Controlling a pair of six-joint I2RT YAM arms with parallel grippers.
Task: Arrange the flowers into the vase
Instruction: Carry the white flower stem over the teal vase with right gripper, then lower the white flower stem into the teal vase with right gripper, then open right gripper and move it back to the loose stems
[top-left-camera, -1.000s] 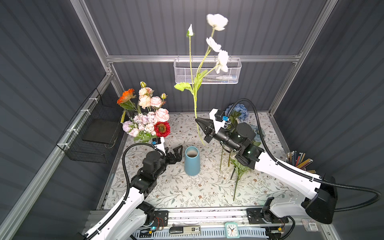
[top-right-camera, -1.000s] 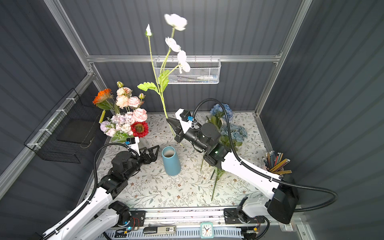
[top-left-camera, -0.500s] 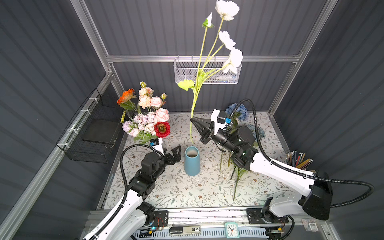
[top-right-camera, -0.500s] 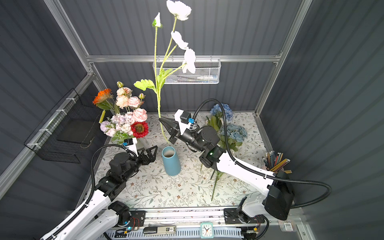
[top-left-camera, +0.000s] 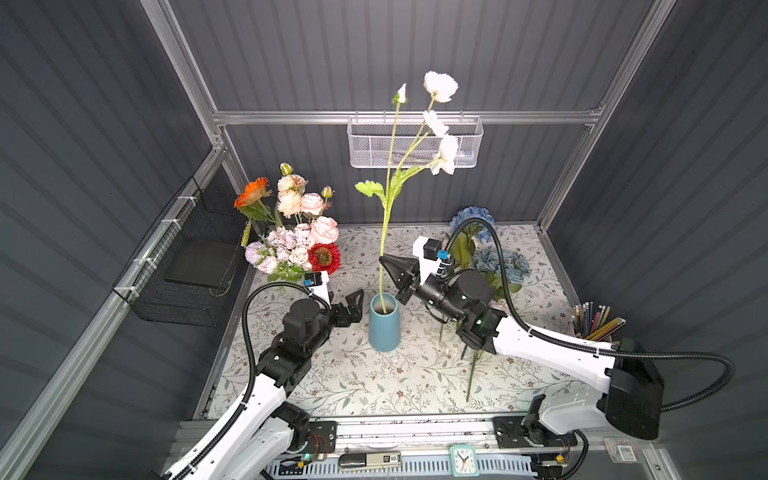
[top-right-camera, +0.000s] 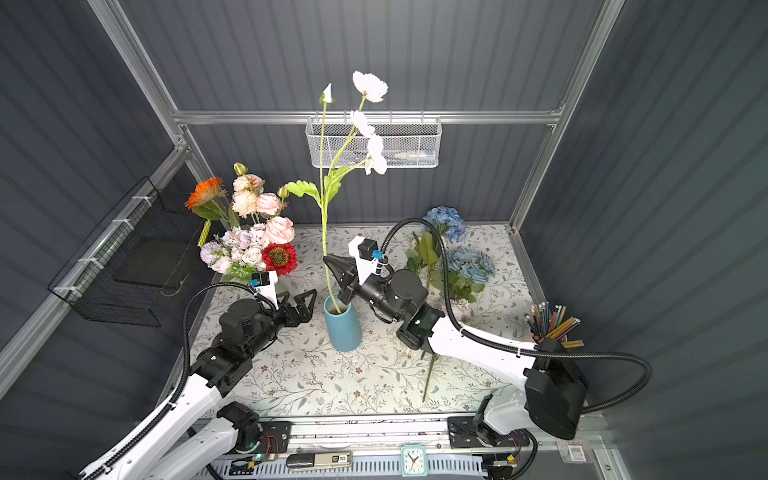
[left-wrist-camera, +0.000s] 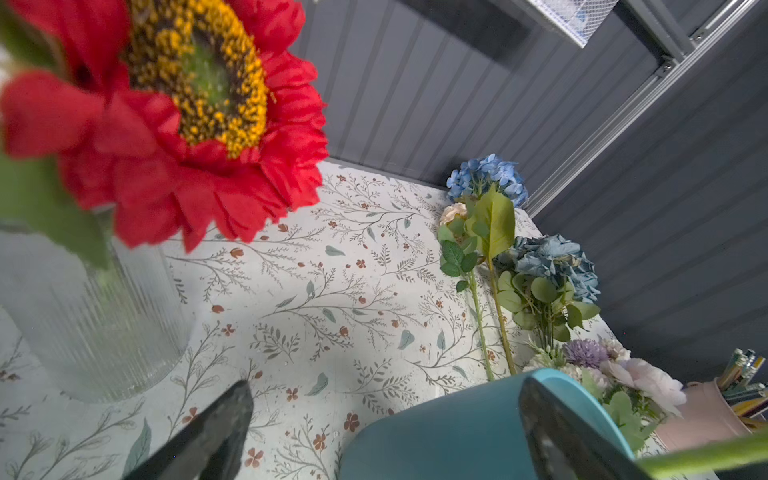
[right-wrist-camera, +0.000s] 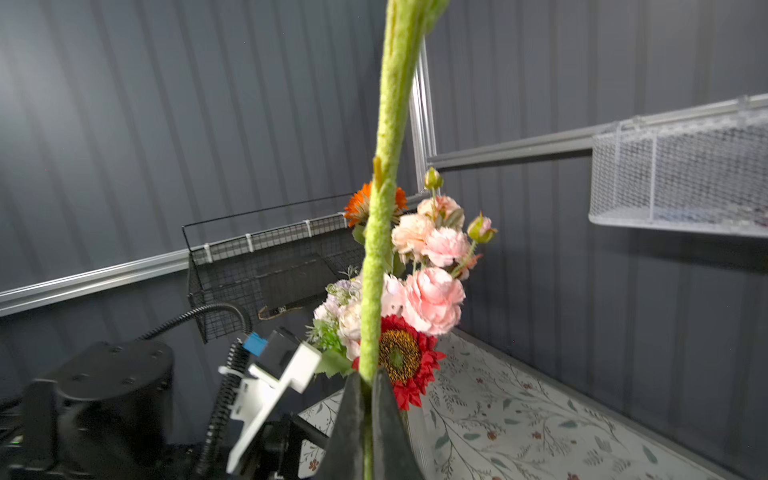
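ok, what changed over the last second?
The right gripper, jaws shut on the long-stemmed white flower spray, shifted left and lowered it. The stem's foot, which hung behind and right of the tall blue cylindrical vase, now sits inside its mouth. Unchanged: the left gripper, open beside that vase, the mixed bouquet and the blue flowers lying at the right.

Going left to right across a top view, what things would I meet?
black wire basket → mixed bouquet → left pincer → blue vase → blue hydrangeas → pencils
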